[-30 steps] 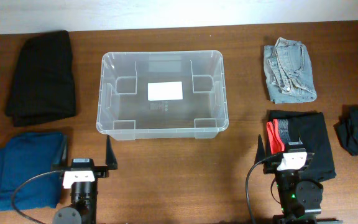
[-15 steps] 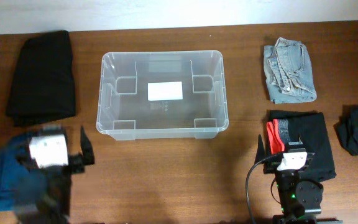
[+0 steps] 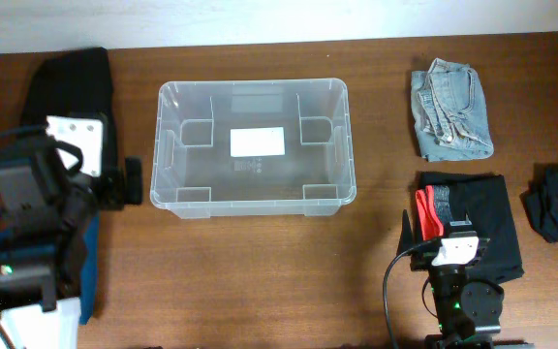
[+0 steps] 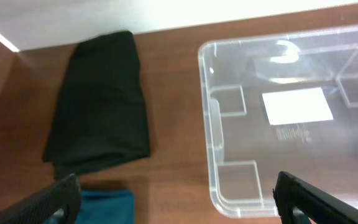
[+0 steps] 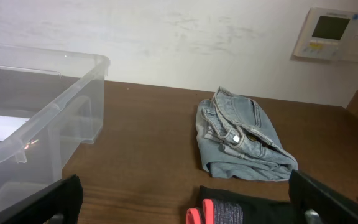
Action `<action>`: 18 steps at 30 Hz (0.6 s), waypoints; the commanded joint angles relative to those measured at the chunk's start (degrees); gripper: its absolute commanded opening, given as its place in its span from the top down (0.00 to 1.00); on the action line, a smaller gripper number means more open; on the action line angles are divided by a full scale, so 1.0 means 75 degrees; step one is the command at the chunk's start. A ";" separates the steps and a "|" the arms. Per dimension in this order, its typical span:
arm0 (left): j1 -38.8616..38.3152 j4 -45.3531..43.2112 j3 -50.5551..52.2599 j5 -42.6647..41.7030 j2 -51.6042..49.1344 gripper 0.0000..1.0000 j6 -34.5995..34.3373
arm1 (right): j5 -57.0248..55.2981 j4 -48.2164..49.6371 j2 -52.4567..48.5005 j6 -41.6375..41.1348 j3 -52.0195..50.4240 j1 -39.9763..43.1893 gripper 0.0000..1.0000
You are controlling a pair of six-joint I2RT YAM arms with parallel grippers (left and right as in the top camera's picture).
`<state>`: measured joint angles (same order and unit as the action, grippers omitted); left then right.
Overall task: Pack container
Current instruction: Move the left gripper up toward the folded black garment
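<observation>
Jaws wide and empty, the left gripper hovers just left of the mid-table container, whose long axis runs left-right, with the folded black garment just beyond at far left.

Brown wood on the table, smooth, with fine grain and a low sheen. Clear glossy plastic for the container, slightly cloudy along the ribs. White matt label, paper by the look. Soft, matt black cloth, smooth-faced. Faded blue denim in the jeans, coarse, with raised stitched seams. Matt teal cloth. Chalky white wall, scuffed and dull.
</observation>
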<state>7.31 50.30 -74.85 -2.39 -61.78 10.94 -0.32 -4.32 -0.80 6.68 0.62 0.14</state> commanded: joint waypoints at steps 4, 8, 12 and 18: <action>0.0868 0.0694 -0.1716 -0.0405 -0.1247 0.01 -0.0163 | -0.0044 -0.0044 0.0079 0.0023 -0.0041 0.0047 0.02; 0.1247 0.1868 -0.3057 -0.1000 -0.2244 0.01 -0.0160 | -0.0044 -0.0041 0.0079 0.0023 -0.0041 0.0047 0.02; 0.1247 0.2055 -0.3328 -0.2401 -0.2690 0.01 -0.0160 | -0.0044 -0.0044 0.0079 0.0023 -0.0041 0.0047 0.02; 0.1247 0.1696 -0.3328 -0.1731 -0.3042 0.01 -0.0417 | -0.0044 -0.0044 0.0079 0.0023 -0.0041 0.0047 0.02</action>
<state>16.53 63.99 -98.48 -16.64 -83.66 9.93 -0.34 -4.32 -0.80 6.66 0.62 0.14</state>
